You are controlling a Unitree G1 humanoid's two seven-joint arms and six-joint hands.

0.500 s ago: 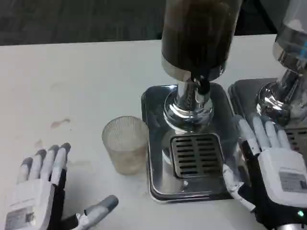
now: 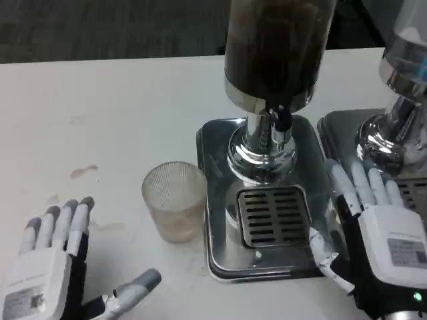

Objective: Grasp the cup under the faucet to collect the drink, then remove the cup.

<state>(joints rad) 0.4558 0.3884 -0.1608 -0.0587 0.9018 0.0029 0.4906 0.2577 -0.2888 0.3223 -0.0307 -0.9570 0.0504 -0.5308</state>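
Both hands (image 2: 47,267) (image 2: 377,227) are open over the white table (image 2: 100,113), apparently faintly stained.

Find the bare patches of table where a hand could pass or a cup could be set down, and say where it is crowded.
Free: the wide white table behind the left hand and left of the cup; also the strip between that hand and the cup. Crowded: the right side, where the dispenser, a second dispenser and the right hand sit close together.

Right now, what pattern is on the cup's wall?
Fine vertical ribbing on the clear cup, best seen in the head view.
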